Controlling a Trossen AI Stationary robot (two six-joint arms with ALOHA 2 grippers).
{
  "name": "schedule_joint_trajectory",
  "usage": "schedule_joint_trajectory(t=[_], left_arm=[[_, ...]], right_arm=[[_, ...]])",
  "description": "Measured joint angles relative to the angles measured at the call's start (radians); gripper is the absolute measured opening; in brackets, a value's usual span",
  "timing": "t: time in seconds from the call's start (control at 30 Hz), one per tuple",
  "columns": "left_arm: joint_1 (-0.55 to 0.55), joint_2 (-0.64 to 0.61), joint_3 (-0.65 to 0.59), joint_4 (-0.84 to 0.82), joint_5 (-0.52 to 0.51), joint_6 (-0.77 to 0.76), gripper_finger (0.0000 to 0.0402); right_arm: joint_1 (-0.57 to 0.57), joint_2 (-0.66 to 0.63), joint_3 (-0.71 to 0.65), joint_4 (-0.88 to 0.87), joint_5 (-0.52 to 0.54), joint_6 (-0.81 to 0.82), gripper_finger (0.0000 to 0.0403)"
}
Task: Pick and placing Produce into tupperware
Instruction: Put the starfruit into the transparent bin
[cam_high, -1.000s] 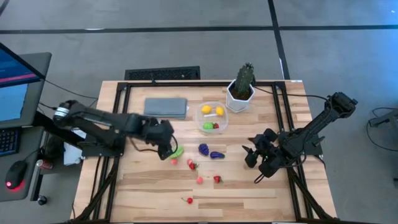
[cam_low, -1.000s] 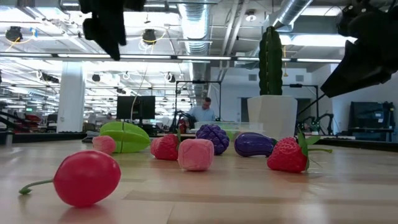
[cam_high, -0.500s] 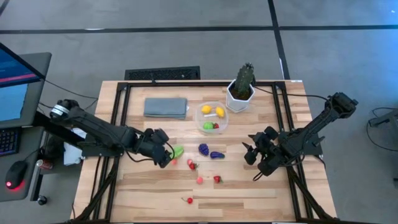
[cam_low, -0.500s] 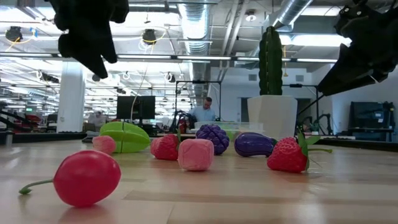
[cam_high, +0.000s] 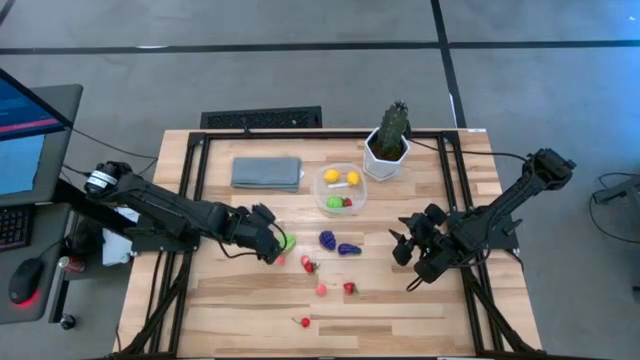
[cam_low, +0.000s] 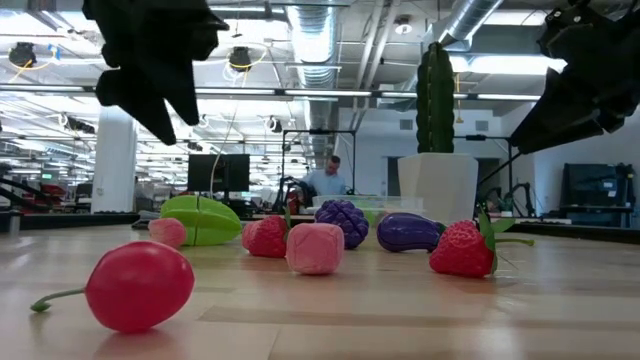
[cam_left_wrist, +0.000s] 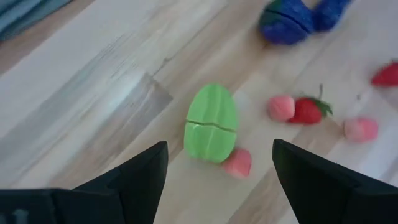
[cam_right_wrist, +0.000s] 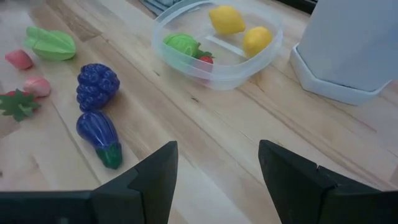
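From above, the left gripper (cam_high: 272, 243) hangs just beside the green star fruit (cam_high: 286, 241), well short of the tupperware (cam_high: 341, 188), so a good pick calls for settling squarely over the fruit before closing. Its wrist view shows the fingers (cam_left_wrist: 140, 174) spread wide and empty, the star fruit (cam_left_wrist: 211, 123) lying between them on the table beside a small pink piece (cam_left_wrist: 238, 163). The right gripper (cam_right_wrist: 214, 168) waits open and empty near the purple grapes (cam_right_wrist: 97, 85) and eggplant (cam_right_wrist: 99, 135).

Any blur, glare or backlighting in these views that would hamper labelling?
Left wrist view: soft all over, though the green fruit between the open left gripper is readable. Low view: grippers are black silhouettes against bright ceiling lights; the cherry is sharp. High and right wrist views: evenly lit, the tupperware clear.
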Motion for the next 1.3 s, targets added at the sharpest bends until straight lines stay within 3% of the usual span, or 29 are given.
schedule_joint_trajectory(t=[0.27, 0.53, 1.0, 1.3], left_arm=[[-0.021, 0.049, 0.000, 0.044, -0.005, 0.206, 0.0282], [-0.019, 0.102, 0.000, 0.085, -0.009, 0.302, 0.0312], [0.080, 0.111, 0.000, 0.092, 0.027, 0.217, 0.0323], [0.144, 0.152, 0.001, 0.107, 0.162, 0.257, 0.0327]], right_arm=[[0.000, 0.000, 0.000, 0.015, -0.003, 0.000, 0.0249], [0.007, 0.000, -0.001, 0.011, -0.002, -0.001, 0.0249], [0.006, 0.000, -0.093, 0.148, -0.011, 0.000, 0.0249], [0.007, 0.000, -0.095, 0.191, 0.011, -0.038, 0.0249]])
